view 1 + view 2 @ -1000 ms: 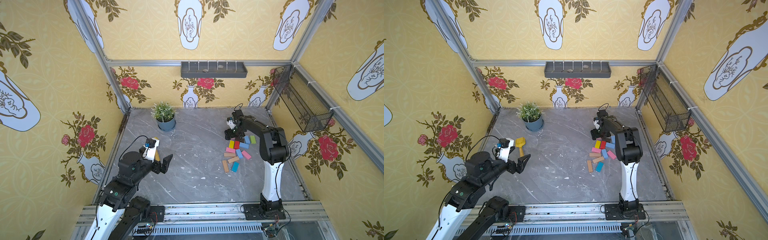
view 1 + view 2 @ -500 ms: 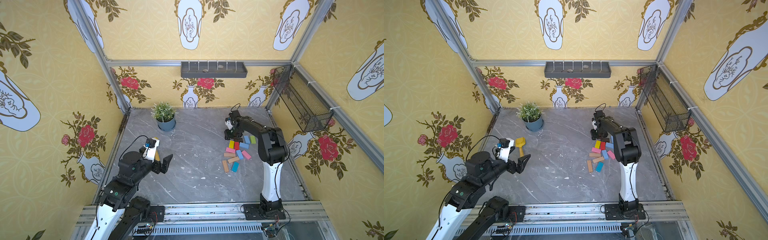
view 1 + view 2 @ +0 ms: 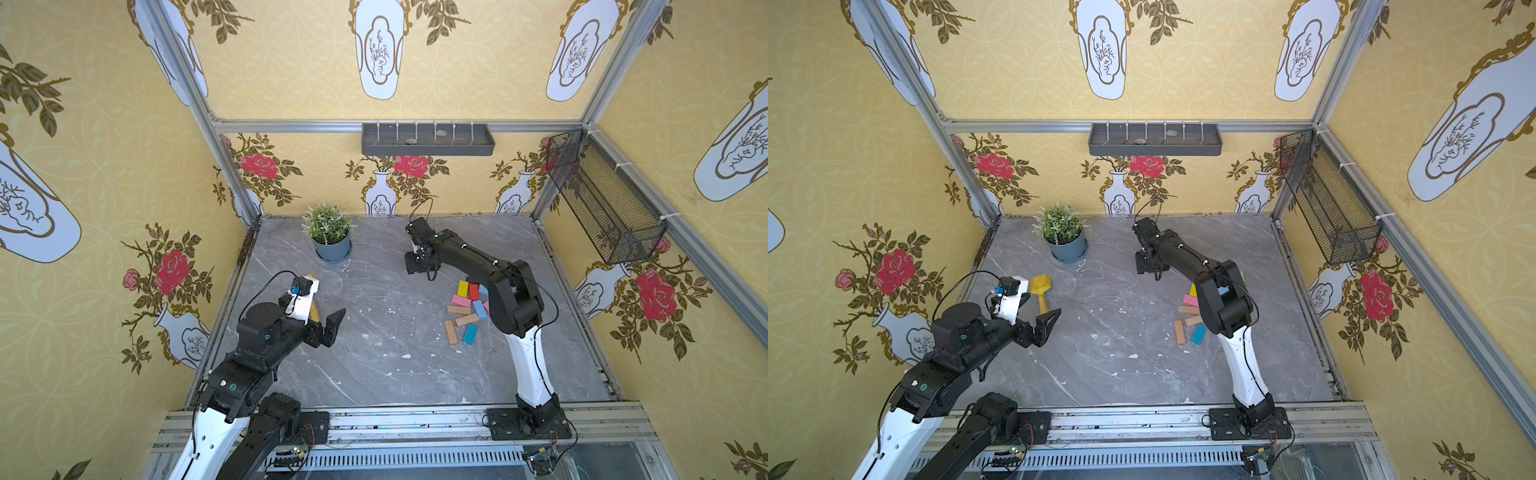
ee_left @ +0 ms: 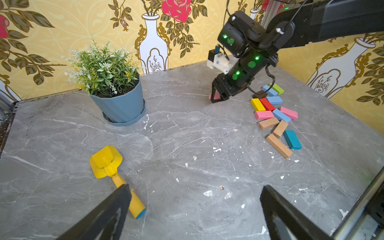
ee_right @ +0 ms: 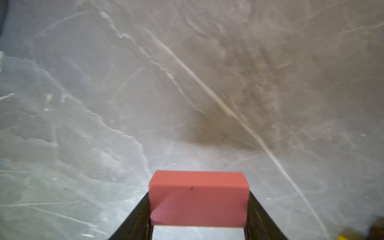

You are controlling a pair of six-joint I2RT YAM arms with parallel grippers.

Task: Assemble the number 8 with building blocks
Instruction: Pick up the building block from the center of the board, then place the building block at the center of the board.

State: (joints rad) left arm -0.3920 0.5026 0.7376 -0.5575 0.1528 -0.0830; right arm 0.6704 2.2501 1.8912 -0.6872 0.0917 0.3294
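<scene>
My right tool (image 3: 417, 268) has moved away from the pile (image 3: 467, 309) and come down over bare tabletop (image 3: 374, 361), nearer the back wall.

In both top views it sits low there, well apart from the pile. My left tool (image 3: 1042, 324) hangs over the other side.

From the left wrist, my left tool (image 4: 195, 188) is spread wide with nothing in it. I count thirteen blocks in the pile (image 4: 274, 116): three blue, three tan, two pink, and one each of yellow, red, green, teal and dark brown. There is also one yellow scoop (image 4: 106, 161) and one plant pot (image 4: 118, 106). My right tool (image 4: 216, 97) has one more pink block (image 4: 215, 96) at its tip, down at the tabletop. I cannot tell if it touches.

From the right wrist, the pink block (image 5: 198, 197) sits snug between my two fingers (image 5: 139, 218), so I am grasping it.

I think this is the first piece of the 8, because no shape is laid yet. Next I should let go gently, lift straight up, and fetch another block.
</scene>
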